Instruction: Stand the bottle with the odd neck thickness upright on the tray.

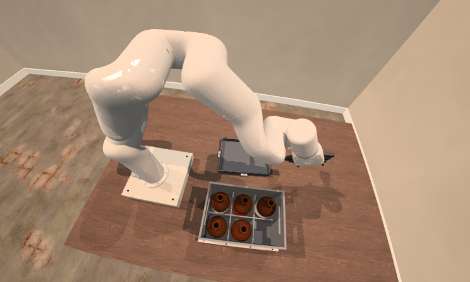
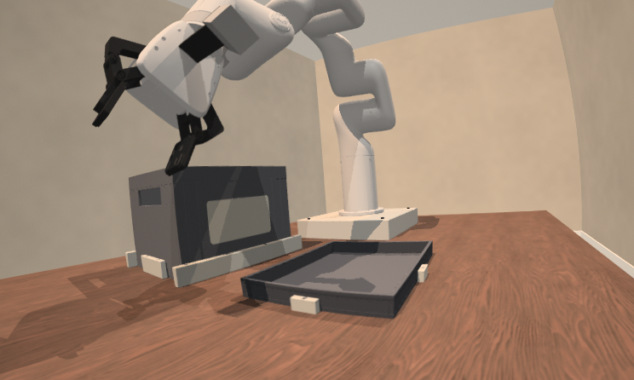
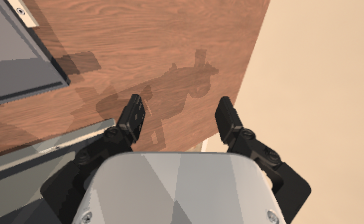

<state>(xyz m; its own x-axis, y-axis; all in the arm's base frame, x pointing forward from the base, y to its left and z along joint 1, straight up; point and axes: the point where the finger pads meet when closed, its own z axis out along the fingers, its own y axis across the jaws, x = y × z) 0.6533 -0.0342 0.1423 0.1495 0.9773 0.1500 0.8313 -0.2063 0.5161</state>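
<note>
Several brown bottles stand in a grey crate (image 1: 243, 218) with six compartments: three in the far row (image 1: 243, 203) and two in the near row (image 1: 217, 226), (image 1: 241, 229). The near right compartment is empty. The bottles are hidden inside the crate (image 2: 210, 215) in the exterior view. The dark tray (image 1: 242, 157) lies empty beyond the crate; it also shows in the exterior view (image 2: 340, 276). My gripper (image 3: 180, 104) (image 2: 137, 134) is open and empty, held high over bare table to the right of the tray and above the crate's height.
The arm's base plate (image 1: 158, 175) stands left of the tray. Small pale blocks (image 2: 304, 304) sit against the tray and crate edges. The table's right edge and a wall (image 3: 323, 75) lie close to the gripper.
</note>
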